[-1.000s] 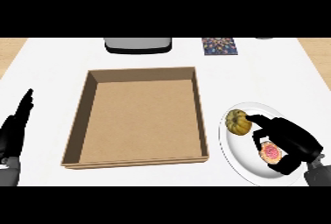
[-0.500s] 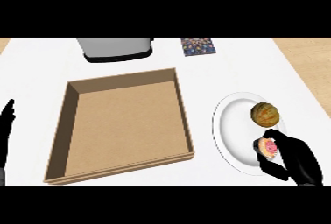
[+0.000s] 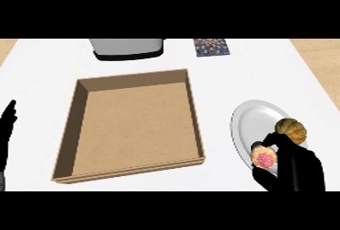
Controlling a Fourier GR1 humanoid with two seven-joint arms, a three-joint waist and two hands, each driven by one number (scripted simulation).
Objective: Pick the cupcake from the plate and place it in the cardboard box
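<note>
While the right robot hand has its fingers and thumb curled round the cupcake at the plate's seven o'clock edge, the step in hand looks like the lift, so the cake (pink-topped, half hidden by the fingers) should come straight up before any sideways travel. A green-and-yellow squash sits just beside it toward one o'clock; rising vertically avoids nudging it. From there, carry toward nine o'clock and clear the near wall of the cardboard box with height to spare, lowering only once over its floor. The left robot hand rests, fingers straight, at the desk's nine o'clock edge.
</note>
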